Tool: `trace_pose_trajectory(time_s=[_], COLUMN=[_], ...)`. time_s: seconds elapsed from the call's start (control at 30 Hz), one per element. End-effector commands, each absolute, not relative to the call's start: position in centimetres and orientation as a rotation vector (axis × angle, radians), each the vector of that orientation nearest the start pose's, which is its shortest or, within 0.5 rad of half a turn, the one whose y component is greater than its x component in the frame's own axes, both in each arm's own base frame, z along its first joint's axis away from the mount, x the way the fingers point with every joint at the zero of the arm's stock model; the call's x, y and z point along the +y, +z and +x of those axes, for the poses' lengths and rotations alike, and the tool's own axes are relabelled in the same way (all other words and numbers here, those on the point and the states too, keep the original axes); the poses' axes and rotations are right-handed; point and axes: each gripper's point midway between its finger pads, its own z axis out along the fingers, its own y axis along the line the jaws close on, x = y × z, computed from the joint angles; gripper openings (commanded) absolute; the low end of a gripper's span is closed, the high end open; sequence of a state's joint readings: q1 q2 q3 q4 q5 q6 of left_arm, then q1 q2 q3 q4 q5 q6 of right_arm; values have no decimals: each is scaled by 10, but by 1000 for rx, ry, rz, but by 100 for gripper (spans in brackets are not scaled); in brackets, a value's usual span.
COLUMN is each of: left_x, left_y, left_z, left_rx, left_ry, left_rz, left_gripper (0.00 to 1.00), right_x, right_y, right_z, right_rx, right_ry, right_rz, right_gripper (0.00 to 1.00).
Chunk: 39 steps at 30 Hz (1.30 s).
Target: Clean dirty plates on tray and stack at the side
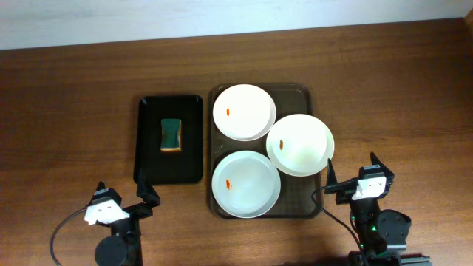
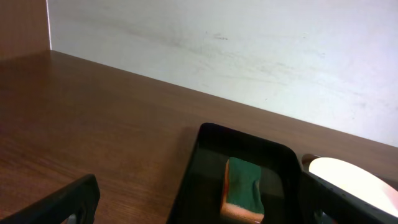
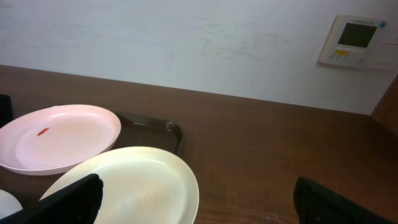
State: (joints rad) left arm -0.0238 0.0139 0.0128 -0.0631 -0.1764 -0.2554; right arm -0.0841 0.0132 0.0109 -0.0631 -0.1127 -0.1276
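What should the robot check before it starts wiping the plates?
1. Is the left hand open? Ok, its fingers are wide apart and hold nothing.
2. Is the right hand open? Ok, it is empty too.
3. Is the sponge ready to grab? Ok, it lies alone in the black tray.
4. Are the far plate, right plate and near plate on the brown tray? Ok.
5. Are the plates clean? Not ok, each has a red smear.
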Motion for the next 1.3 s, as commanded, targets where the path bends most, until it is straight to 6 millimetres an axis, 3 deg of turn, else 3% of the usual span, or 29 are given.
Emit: trace_pose_trajectory(time_s=[0.0, 0.9, 0.93, 1.03, 1.13, 1.27], left_x=[26, 26, 18, -5, -5, -3], left_y=[161, 164, 165, 180, 215, 257], left_z=[244, 244, 245, 247, 243, 235], left_rx=[1596, 1585, 1585, 1546, 1404, 1285], left_ry=[-71, -74, -127, -257, -253, -253], left_rz=[-337, -336, -318, -216, -188, -177], left_gripper=[100, 100, 100, 100, 100, 100], right_x=[0, 0, 1, 19, 48, 51], right_y=[158, 158, 158, 167, 197, 246], right_z=[246, 246, 246, 245, 237, 225], right_rx=[1638, 1637, 1637, 1591, 1449, 1366], right_ry=[-63, -62, -58, 25, 138, 223], right_rz=[-122, -122, -125, -204, -344, -287], right_gripper=[98, 98, 98, 98, 99, 98])
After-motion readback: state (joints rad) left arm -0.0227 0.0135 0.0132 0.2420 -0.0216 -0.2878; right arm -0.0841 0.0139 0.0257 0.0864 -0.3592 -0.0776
